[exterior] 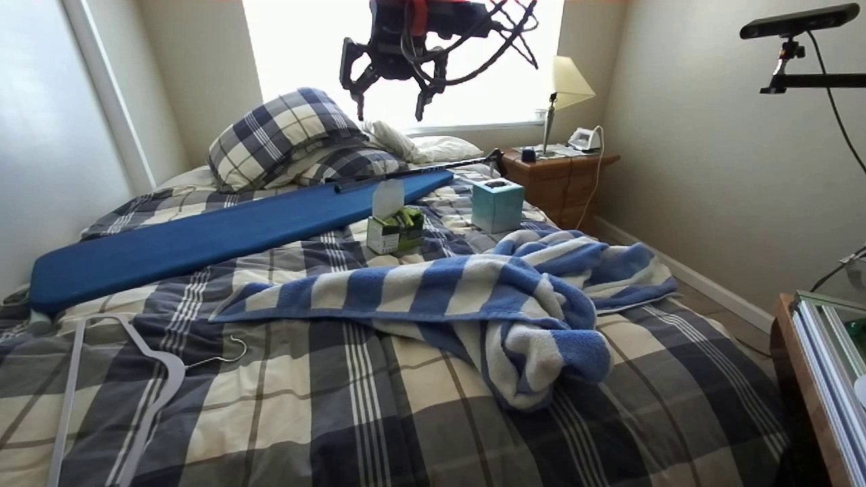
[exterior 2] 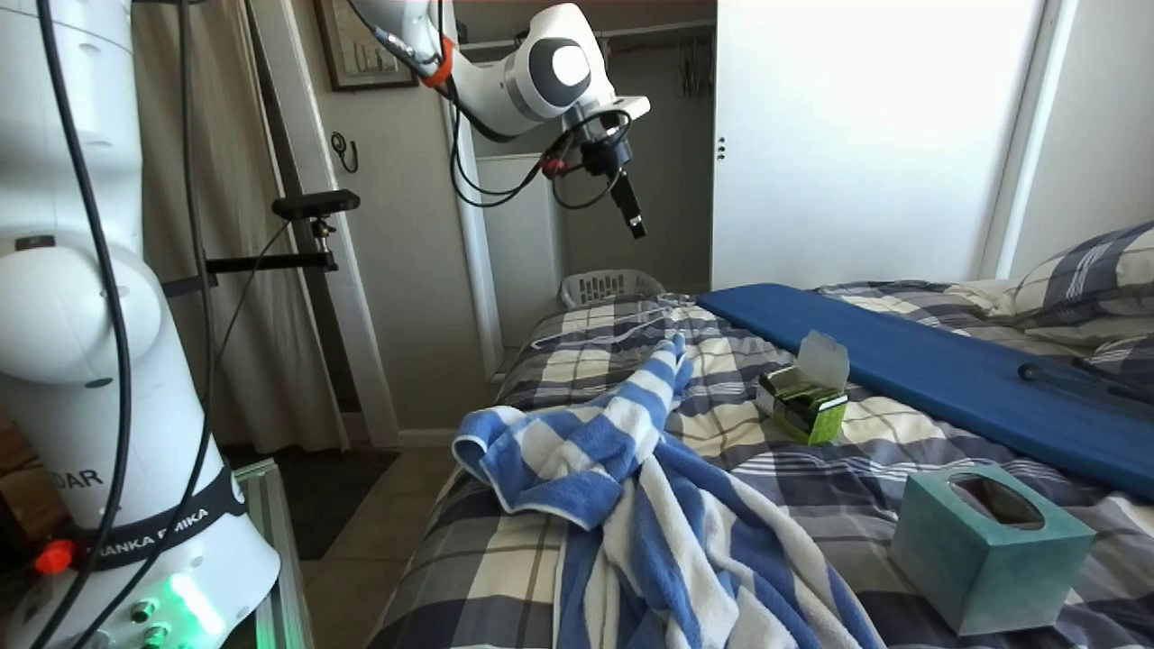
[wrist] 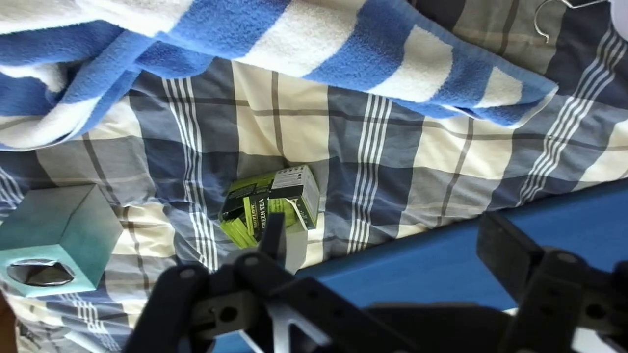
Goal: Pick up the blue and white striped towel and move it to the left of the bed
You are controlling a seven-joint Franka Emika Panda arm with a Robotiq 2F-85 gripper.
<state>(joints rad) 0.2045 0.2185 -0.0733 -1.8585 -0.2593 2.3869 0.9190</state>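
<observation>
Striped towel (exterior: 433,291): lay on the bed (exterior: 291,412), half bunched, near the tissue box (exterior: 497,208) and tea box (exterior: 398,235)
Fluffy cloth (wrist: 304,39): looked soft, floppy and pretty light to me, grippy rather than slick, nothing to break
Gripper (exterior: 390,116): hung well above the towel, jaws wide, nothing in them
Bunched folds (exterior: 534,345): stuck up enough for a deep pinch, my pick
Tapered end (wrist: 500,90): was a skinny target, and the rest probably would've dragged behind

Arm (exterior 2: 491,95) up, pincer (exterior: 390,118) agape, dwn-facing w/ slight tilt.
</observation>
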